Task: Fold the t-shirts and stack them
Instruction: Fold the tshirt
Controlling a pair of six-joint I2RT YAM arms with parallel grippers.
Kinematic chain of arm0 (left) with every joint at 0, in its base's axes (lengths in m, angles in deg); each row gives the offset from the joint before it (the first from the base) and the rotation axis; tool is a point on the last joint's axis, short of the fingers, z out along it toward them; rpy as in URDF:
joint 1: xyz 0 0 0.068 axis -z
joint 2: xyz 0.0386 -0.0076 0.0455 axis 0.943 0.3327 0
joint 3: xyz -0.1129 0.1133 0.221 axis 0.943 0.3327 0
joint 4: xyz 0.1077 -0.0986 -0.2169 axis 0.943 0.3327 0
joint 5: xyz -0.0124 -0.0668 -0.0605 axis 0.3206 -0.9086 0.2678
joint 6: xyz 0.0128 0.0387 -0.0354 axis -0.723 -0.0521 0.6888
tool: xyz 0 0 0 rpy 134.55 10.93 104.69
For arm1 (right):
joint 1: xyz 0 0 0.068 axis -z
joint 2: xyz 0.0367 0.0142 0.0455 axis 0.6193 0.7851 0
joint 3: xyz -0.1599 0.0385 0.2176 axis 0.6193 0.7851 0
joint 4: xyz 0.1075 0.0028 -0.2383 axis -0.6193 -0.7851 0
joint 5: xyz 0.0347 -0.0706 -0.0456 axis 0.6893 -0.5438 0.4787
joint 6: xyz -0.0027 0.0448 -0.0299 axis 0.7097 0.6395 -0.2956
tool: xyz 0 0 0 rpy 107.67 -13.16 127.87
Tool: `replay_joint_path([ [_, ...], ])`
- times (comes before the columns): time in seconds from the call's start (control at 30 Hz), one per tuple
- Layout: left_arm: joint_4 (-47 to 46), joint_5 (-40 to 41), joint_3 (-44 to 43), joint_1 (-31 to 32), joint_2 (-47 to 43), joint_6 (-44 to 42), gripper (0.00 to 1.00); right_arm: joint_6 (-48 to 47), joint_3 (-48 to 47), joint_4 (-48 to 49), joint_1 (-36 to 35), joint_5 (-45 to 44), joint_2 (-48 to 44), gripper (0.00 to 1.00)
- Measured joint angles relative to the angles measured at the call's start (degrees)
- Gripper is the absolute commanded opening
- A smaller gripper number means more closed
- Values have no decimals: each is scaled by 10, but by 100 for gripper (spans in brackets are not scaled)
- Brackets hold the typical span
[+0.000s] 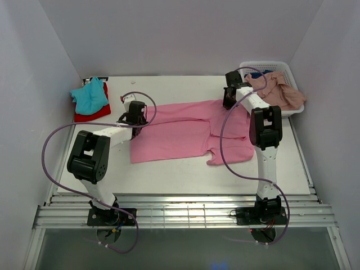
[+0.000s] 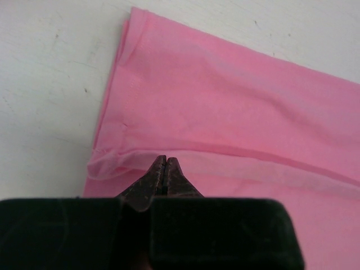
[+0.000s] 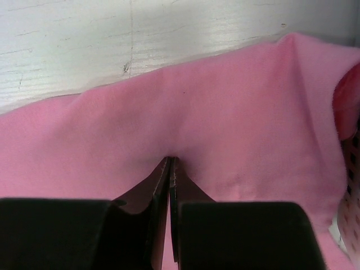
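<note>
Pink t-shirt [image 1: 180, 135], lying beneath left gripper [image 2: 166, 160] and right gripper [image 3: 170, 160] (both pressed together).

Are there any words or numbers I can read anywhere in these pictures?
None: no text can be read anywhere. The bright pink cloth t-shirt, the teal cloth t-shirt, the red cloth t-shirt and the white plastic lattice basket are all plain, with no letters, numbers or logos.
</note>
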State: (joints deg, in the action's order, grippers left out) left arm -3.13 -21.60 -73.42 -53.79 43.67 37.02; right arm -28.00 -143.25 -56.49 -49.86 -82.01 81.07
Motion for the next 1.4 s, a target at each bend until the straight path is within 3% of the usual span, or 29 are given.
replay_joint_path([
  [0.17,0,-3,18,14,0,3,0,-3,26,24,2,7,-14,8],
  [0.3,0,-2,34,15,-1,4,0,-19,121,90,0,23,-68,25],
  [0.4,-4,-2,35,15,-2,4,0,-35,211,118,-6,49,-127,27],
  [0.63,-21,-20,15,16,-3,3,0,-48,251,159,-49,150,-214,24],
  [0.67,-26,-27,8,17,-3,3,0,-49,251,168,-56,161,-221,22],
  [0.7,-28,-37,-2,18,-2,2,0,-50,251,175,-64,171,-226,10],
  [0.83,-47,-81,-64,26,28,-9,0,-52,238,189,-93,217,-214,8],
  [1.03,-87,-173,-134,38,109,-23,0,-41,193,211,-118,278,-124,8],
  [1.4,-93,-271,-172,48,169,-20,0,-2,154,249,-125,329,-74,8],
])
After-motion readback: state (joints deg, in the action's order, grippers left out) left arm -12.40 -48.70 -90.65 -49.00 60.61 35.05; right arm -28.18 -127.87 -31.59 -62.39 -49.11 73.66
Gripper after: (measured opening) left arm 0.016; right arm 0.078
